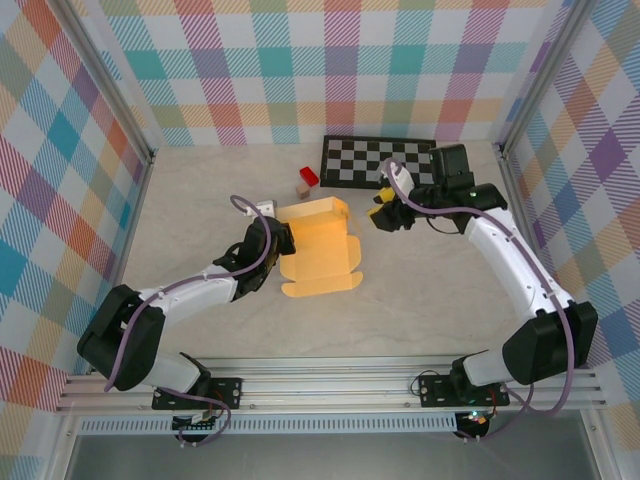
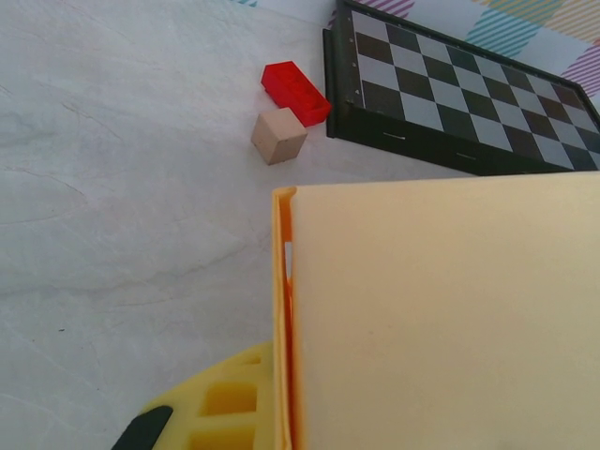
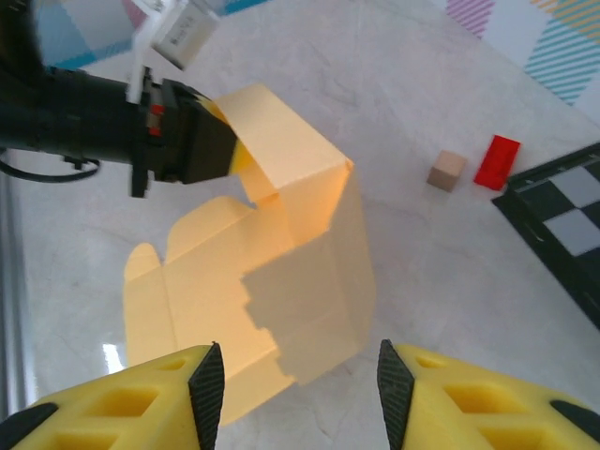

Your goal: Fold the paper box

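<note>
The paper box is yellow-orange card lying part-folded at the table's middle, with one panel raised at its far end. My left gripper is shut on the box's left edge. In the left wrist view the card stands on edge against one yellow finger; the other finger is hidden behind the card. The right wrist view shows the left gripper pinching the raised flap of the box. My right gripper hangs open just off the box's right side, with nothing between its pads.
A small red block and a tan block lie just beyond the box. A black-and-white checkerboard case sits at the back right, close behind my right gripper. Plaid walls enclose the table.
</note>
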Controlling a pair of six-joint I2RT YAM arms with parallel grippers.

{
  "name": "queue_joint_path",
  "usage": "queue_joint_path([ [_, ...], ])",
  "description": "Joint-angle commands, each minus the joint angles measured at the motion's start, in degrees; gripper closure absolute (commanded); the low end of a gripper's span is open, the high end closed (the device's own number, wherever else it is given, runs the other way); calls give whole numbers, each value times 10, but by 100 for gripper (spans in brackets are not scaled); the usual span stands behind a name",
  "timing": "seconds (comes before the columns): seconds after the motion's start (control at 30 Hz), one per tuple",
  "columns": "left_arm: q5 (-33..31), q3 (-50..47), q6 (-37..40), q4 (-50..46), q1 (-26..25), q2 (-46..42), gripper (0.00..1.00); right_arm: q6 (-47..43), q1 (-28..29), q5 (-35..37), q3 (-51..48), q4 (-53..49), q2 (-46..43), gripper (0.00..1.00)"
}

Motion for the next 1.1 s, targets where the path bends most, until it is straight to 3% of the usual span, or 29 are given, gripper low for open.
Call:
queue_joint_path([
  [0.0, 12, 6, 17, 6, 1, 7, 100, -40, -2, 96, -14, 30, 27, 50],
  [0.1, 29, 8, 25, 11, 1, 10, 100, -94, -2, 114, -32, 64, 45, 51],
  [0.23, 52, 11, 39, 16, 1, 11, 100, -138, -2, 87, -36, 92, 65, 51],
  [0.37, 66, 14, 40, 19, 1, 11, 100, -157, 11, 34, -5, 61, 93, 50],
  [0.53, 81, 21, 35, 26, 1, 18, 100, -176, 56, 35, 7, 37, 127, 49],
  [0.77, 99, 28, 26, 31, 1, 28, 100, -122, 86, 6, 36, 55, 155, 49],
  [0.93, 99, 27, 24, 31, 1, 23, 100, -112, 108, 70, 44, 57, 167, 49],
  [1.07, 96, 31, 14, 24, 0, 23, 100, -59, 110, 92, 11, 120, 157, 48],
])
